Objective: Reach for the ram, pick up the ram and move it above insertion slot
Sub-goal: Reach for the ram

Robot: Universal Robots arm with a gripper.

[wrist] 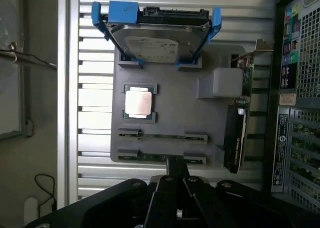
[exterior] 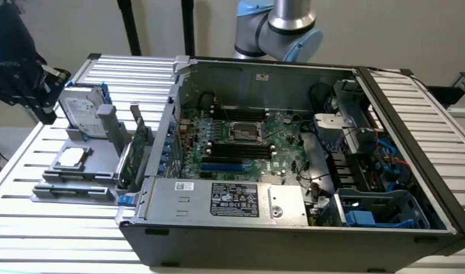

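Hovering w/ my gripper lined up over the ram, which sits edge-on in the gray holder, nearest slot to me. Its long axis runs toward the PC case, crosswise to my reach. The gripper's shut tbh.
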